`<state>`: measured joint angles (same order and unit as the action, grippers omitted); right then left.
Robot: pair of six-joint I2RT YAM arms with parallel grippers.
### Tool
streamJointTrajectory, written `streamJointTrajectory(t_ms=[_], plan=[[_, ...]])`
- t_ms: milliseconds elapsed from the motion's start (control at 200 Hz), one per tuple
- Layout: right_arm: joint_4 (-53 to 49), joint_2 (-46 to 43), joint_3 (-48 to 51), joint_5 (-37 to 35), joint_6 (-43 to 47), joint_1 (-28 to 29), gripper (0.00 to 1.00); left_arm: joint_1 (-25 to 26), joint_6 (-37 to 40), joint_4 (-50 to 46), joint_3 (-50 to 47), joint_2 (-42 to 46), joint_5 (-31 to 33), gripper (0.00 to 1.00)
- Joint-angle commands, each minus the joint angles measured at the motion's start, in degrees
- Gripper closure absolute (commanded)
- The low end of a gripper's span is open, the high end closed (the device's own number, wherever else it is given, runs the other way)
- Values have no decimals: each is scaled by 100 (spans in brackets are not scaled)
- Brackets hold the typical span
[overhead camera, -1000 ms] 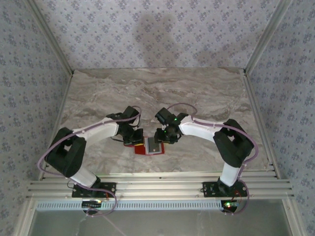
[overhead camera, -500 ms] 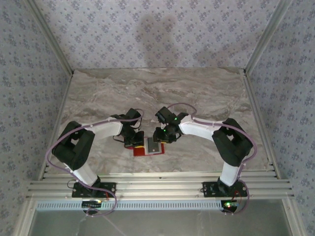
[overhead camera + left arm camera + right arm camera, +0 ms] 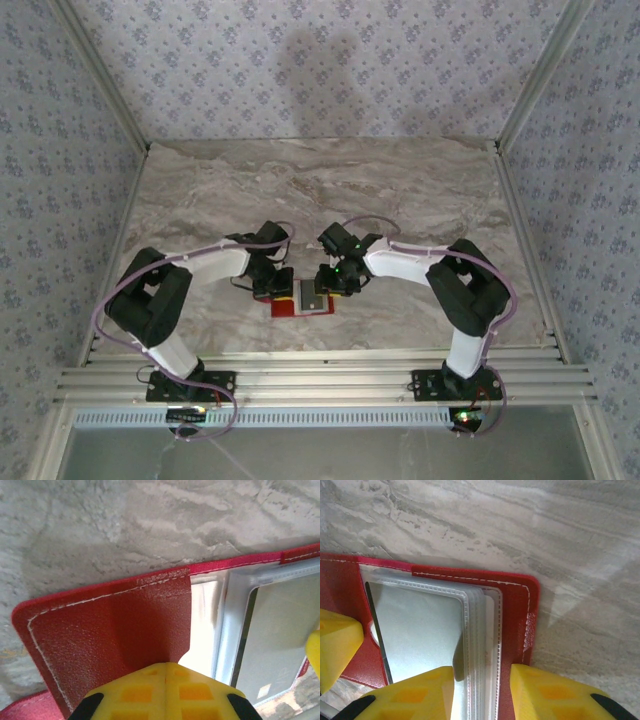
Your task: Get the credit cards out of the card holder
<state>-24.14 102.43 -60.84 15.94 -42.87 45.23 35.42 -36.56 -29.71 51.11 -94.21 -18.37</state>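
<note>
a grey marbled tabletop [image 3: 400, 190] sits between floral-patterned walls [image 3: 300, 70], metal rails [image 3: 320, 380] along its near edge.

A lab test booth: floral-papered walls [image 3: 320, 60] enclose a marble-look table [image 3: 320, 180] with aluminium rails [image 3: 320, 380].

card holder [image 3: 519, 605] open on table [image 3: 545, 520] | jaws apart, straddling sleeve stack [image 3: 479, 630]

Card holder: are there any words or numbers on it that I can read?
None can be read. The card holder shows only white stitching; the card in its clear sleeve looks blank grey. A small pale square on it, left wrist view, is too blurred to read.
</note>
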Motion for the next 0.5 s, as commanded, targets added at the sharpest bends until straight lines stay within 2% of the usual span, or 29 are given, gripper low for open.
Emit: streamJointTrajectory(t_ms=[0, 75, 210, 355, 495], plan=[[-220, -204, 73, -34, -65, -47, 63, 28, -89, 93, -7, 443, 381, 86], [-236, -225, 49, -26, -64, -54, 63, 20, -219, 163, -22, 696, 407, 81], [-176, -249, 54, 36, -61, -58, 63, 5, -365, 495, -116, 943, 30, 77], [-107, -329, 68, 57, -52, -58, 63, -68, -582, 1205, -406, 1006, -554, 77], [-94, -349, 63, 10, -24, -74, 64, -138, -658, 1558, -620, 896, -772, 75]])
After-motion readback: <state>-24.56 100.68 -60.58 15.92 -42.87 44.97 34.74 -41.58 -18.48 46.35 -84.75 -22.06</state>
